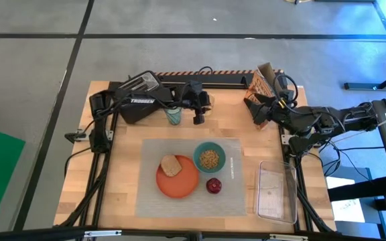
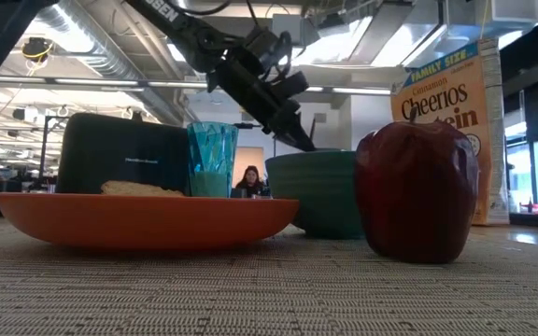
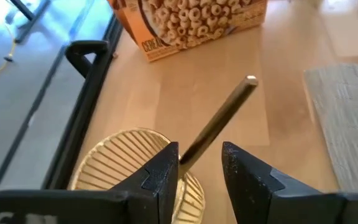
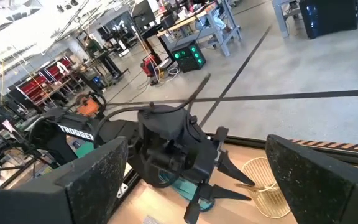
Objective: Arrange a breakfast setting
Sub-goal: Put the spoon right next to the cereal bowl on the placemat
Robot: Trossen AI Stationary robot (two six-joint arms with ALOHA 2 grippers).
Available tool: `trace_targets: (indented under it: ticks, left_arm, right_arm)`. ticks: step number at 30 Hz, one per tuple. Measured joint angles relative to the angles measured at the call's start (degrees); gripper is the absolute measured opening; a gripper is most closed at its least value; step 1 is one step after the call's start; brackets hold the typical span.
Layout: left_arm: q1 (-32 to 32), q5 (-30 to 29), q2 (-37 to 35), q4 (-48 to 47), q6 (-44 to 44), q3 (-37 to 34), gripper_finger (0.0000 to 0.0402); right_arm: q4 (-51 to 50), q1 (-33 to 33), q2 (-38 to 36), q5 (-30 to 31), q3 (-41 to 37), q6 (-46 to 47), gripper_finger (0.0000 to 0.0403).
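left tool (image 3: 199, 165) part open beside gold spoon (image 3: 219, 121) above wire basket (image 3: 126, 162), near table's back edge (image 1: 179, 84); right tool (image 4: 197, 180) open.

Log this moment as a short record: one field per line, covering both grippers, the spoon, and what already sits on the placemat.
left gripper: above the small gold wire basket at the table's back, fingers part open beside the gold spoon
gold spoon: handle slanting up out of the basket
right gripper: open, waiting at the back right by the cereal box
placemat: holds orange plate with toast, teal bowl, red fruit
tumbler: off the placemat, near the toaster
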Motion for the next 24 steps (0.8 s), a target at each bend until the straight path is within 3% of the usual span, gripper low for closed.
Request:
trace_targets:
  ticks: [12, 24]
  left_arm:
    - [0.7, -1.6, 0.0, 3.0, 0.4, 0.1, 0.0019]
    - [1.3, -1.4, 0.1, 4.3, 2.8, 0.1, 0.0023]
  right_arm:
    - [0.1, 0.0, 0.0, 1.0, 0.0, 0.0, 0.0369]
    - [0.0, 0.0, 0.0, 2.0, 0.0, -0.1, 0.0369]
